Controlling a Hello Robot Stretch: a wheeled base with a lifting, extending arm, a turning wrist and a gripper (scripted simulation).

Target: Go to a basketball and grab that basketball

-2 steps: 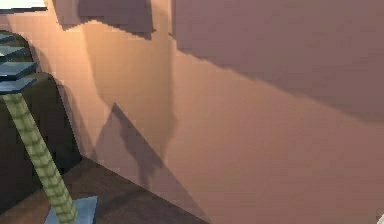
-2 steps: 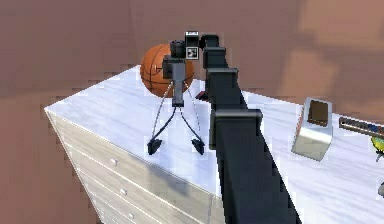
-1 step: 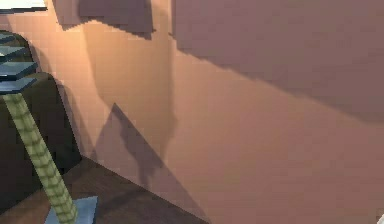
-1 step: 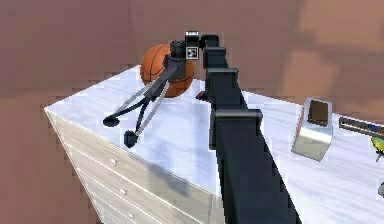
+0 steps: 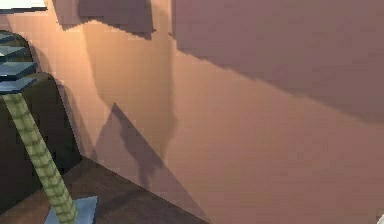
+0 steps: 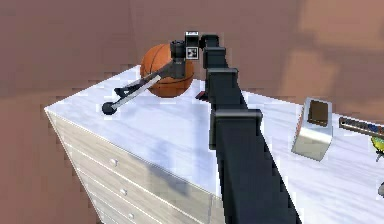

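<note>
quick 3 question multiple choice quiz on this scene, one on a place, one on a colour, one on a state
1. Where is the ball?
A. on the floor
B. on top of the dresser
C. on a chair

2. What colour is the dresser?
A. white
B. black
C. green

3. How are the drawers?
A. pulled out
B. pushed in
C. taken away

Answers:
1 B: the arm side view shows the orange ball resting on the flat top.
2 A: its top and front are pale white.
3 B: the drawer fronts sit flush, with only their knobs standing out.
</note>
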